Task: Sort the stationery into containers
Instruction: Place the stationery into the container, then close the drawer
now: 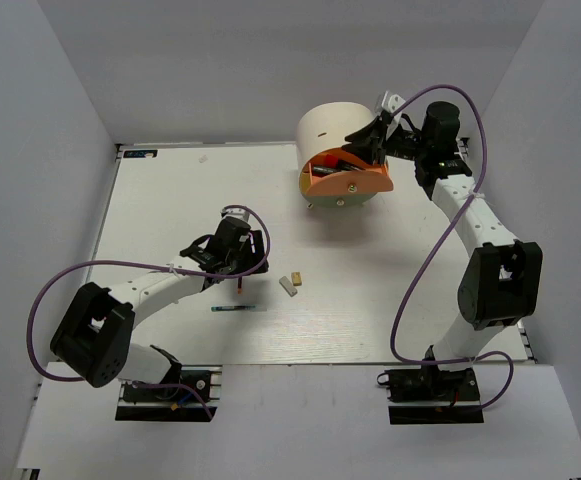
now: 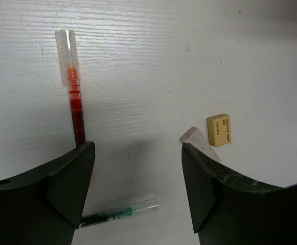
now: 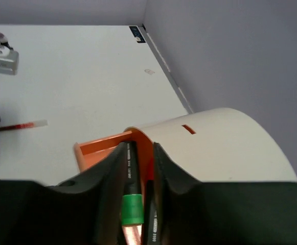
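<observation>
White table under left gripper. Grey wall close on the right of right gripper. Dark label at table corner, far ahead of it.

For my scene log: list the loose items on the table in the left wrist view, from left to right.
Red pen → green pen → white eraser → tan eraser.

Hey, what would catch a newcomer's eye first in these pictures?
The big cream organizer at the table's far side, its orange drawer pulled open, with the right end effector over it. Nearer, the left end effector hangs open over a red pen, two erasers beside it.
</observation>
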{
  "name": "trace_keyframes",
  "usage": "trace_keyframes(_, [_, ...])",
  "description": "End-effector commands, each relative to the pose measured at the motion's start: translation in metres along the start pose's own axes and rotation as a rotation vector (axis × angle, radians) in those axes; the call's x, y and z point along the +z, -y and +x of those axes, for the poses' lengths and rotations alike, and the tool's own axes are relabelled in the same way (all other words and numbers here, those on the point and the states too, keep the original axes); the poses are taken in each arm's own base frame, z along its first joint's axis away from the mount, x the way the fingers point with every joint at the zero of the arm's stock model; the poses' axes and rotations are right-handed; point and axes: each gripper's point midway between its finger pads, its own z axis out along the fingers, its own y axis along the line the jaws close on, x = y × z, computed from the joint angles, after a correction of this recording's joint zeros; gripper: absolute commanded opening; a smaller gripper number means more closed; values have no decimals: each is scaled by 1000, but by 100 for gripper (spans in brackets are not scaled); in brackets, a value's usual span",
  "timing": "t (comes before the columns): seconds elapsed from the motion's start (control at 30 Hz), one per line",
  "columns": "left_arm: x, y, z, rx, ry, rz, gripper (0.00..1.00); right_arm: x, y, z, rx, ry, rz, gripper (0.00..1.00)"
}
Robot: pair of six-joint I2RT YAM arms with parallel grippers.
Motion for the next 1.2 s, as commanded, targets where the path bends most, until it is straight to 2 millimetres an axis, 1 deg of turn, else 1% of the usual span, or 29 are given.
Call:
trace_keyframes(0.0, [-6, 0, -8, -7, 33, 2, 79, -7, -1, -37, -51, 48, 10, 22])
trace_keyframes(0.03, [-6, 0, -8, -7, 33, 2, 79, -9, -3, -39, -51, 51, 7, 16])
trace_keyframes(0.07, [-6, 0, -8, -7, 33, 2, 79, -11, -14, -47, -53, 65, -35, 7])
trace_keyframes(0.13, [-6, 0, -8, -7, 33, 2, 79, -14, -24, -54, -71, 76, -81, 1])
trace_keyframes(0.17, [-4, -1, -6, -6, 25, -3, 79, -16, -45, -42, 24, 51, -171, 0])
trace_keyframes(0.2, [-4, -1, -6, -6, 25, -3, 79, -16, -49, -57, -97, 80, -234, 0])
trace_keyframes(0.27, [-2, -2, -4, -5, 18, -8, 79, -22, -80, -30, 95, 3, -324, 0])
trace_keyframes(0.3, [-2, -2, -4, -5, 18, -8, 79, -23, -80, -26, 10, -12, -327, 0])
trace_keyframes(0.37, [-2, -2, -4, -5, 18, -8, 79, -23, -86, -16, 1, -48, -324, 0])
trace_keyframes(0.4, [-2, -2, -4, -5, 18, -8, 79, -28, -87, -3, -34, -104, -301, 0])
trace_keyframes(0.47, [-2, 1, -5, -6, 20, 4, 79, -30, -93, 12, -33, -147, -298, 0])
trace_keyframes(0.5, [-2, 1, -5, -6, 20, 5, 79, -32, -88, 23, -38, -202, -268, 0])
trace_keyframes(0.53, [-2, 1, -5, -6, 20, 5, 79, -31, -91, 32, -23, -225, -267, 0])
trace_keyframes(0.6, [-2, 1, -5, -6, 20, 5, 79, -31, -81, 41, -45, -264, -224, 0])
trace_keyframes(0.67, [-2, 1, -5, -6, 20, 5, 79, -32, -73, 56, -41, -320, -174, 0])
trace_keyframes(0.7, [-2, 1, -5, -6, 20, 5, 79, -30, -67, 56, -63, -317, -154, 0])
trace_keyframes(0.73, [-2, 1, -5, -6, 20, 5, 79, -30, -61, 60, -59, -338, -119, 0])
trace_keyframes(0.8, [-2, 1, -5, -6, 20, 5, 79, -29, -59, 66, -58, -353, -98, 0])
trace_keyframes(0.83, [-2, 1, -5, -6, 20, 5, 79, -28, -50, 66, -71, -361, -58, 0])
trace_keyframes(0.9, [-2, 1, -5, -6, 20, 5, 79, -27, -48, 70, -65, -373, -40, 0])
trace_keyframes(0.93, [-2, 1, -5, -6, 20, 5, 79, -25, -41, 70, -86, -374, -15, 0])
trace_keyframes(1.0, [-2, 1, -5, -6, 20, 5, 79, -24, -34, 73, -87, -390, 16, 0])
trace_keyframes(1.03, [-2, 1, -5, -6, 20, 5, 79, -22, -34, 76, -82, -393, 18, 0])
trace_keyframes(1.07, [-2, 1, -5, -6, 20, 5, 79, -22, -29, 74, -88, -390, 38, 0])
trace_keyframes(1.17, [-2, 1, -5, -6, 20, 5, 79, -19, -24, 74, -91, -386, 55, 0])
